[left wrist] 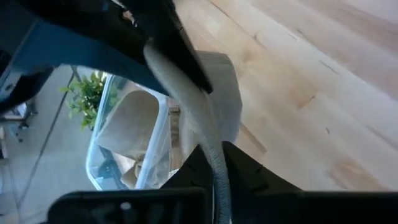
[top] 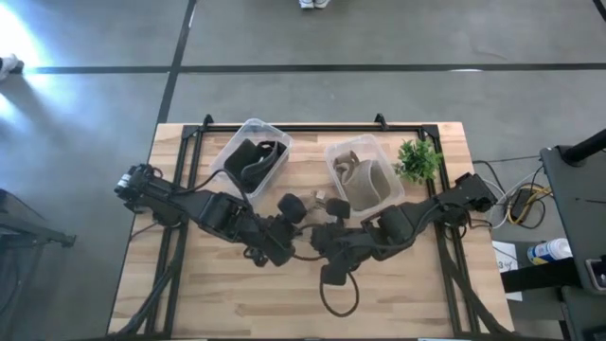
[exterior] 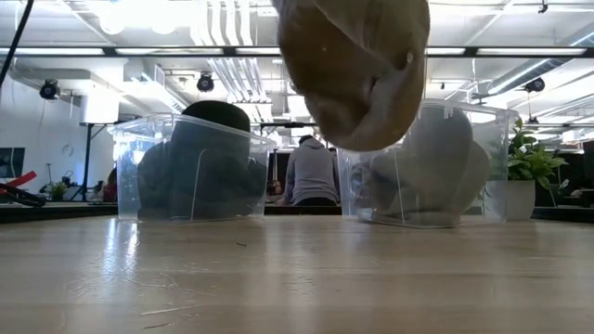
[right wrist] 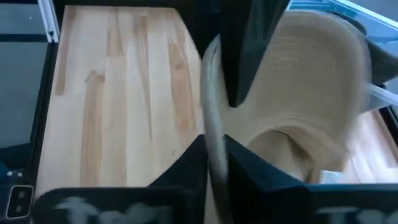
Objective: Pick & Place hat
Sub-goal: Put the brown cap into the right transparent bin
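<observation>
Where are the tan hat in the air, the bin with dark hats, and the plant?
tan hat [exterior: 357, 70], low view, on its crown
bin with dark hats [top: 252, 158], high view, on its contents' rim side
plant [top: 418, 159], high view, on its leaves

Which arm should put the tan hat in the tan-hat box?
Probably right: left gripper and right gripper both pinch the tan hat, but the right arm lies beside the tan-hat bin.

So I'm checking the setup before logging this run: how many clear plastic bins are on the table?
2. The left bin, at the table's back edge, holds dark hats; the right bin, beside the potted plant, holds tan hats.
</observation>
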Robot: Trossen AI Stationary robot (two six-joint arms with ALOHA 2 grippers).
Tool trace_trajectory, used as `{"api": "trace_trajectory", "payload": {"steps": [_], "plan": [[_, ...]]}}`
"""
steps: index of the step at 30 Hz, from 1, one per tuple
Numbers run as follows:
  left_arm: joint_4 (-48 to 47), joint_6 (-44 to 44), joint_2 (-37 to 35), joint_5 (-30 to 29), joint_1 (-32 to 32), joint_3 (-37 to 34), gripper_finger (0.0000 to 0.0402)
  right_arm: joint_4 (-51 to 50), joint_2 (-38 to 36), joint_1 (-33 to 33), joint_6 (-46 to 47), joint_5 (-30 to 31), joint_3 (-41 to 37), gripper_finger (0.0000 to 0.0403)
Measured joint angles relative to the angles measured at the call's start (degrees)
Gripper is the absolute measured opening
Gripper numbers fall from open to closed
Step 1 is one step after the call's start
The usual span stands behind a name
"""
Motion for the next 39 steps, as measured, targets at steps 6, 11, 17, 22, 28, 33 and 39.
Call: {"api": "trace_trajectory", "payload": {"steps": [6, 11, 17, 22, 28, 33, 39], "plan": [[0.12, -4.04, -0.15, -2.51, -0.48, 0.0, 0.0069, -0.26, -0.13, 0.02, 4.01, -0.12, 0.0, 0.0014], [-0.4, -8.18, -0.88, -10.95, -1.27, -0.04, 0.012, -2.7, -0.57, 0.0, 8.31, 1.48, -0.15, 0.0013], [-4.43, -21.49, -5.1, -14.82, -1.34, -0.04, 0.0154, -11.62, -3.99, 1.59, 20.45, 12.46, -1.01, 0.0013], [-6.07, -33.47, -9.76, -14.75, -1.39, -0.04, 0.0158, -19.14, -10.71, 3.28, 33.57, 22.74, -4.91, 0.0013], [-4.91, -42.13, -13.99, -15.09, -1.34, -0.02, 0.0158, -19.15, -23.41, 3.63, 41.79, 34.54, -15.2, 0.0013], [-4.83, -46.0, -15.47, -16.09, -1.39, -0.02, 0.0158, -14.76, -34.11, 2.63, 43.06, 43.4, -24.13, 0.0013], [-4.71, -46.41, -15.23, -18.02, -1.39, -1.59, 0.0158, 8.09, -40.86, -1.56, 26.95, 41.26, -36.15, 0.0013]]}}
